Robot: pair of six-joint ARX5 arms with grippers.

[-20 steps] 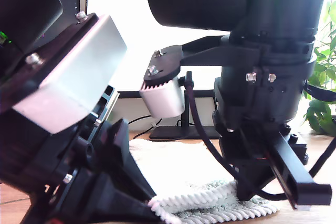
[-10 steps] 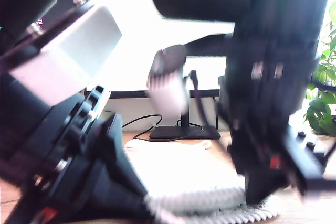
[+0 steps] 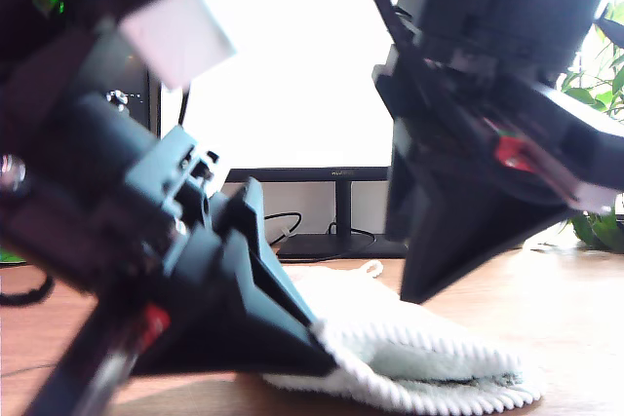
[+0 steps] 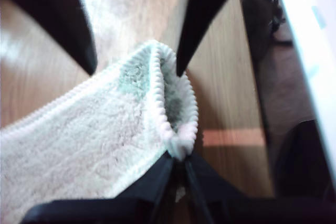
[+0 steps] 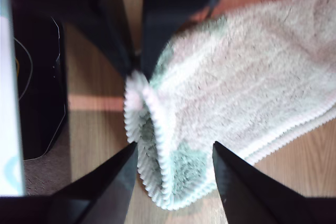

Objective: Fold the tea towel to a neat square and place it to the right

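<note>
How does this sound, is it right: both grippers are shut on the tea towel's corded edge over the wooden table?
Not quite. Only my first gripper is shut on the tea towel at its corded edge over the wooden table. My second gripper has its jaws open, one on each side of the towel's end, as the second wrist view shows.

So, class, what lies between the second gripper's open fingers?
The folded, ribbed-edged end of the fluffy off-white terry tea towel lies between the open fingers of my second gripper, as the second wrist view shows.

surface: wooden table (image 3: 585,289) | on it: tea towel (image 3: 439,362), monitor stand (image 3: 336,243), cables (image 3: 273,226)
</note>
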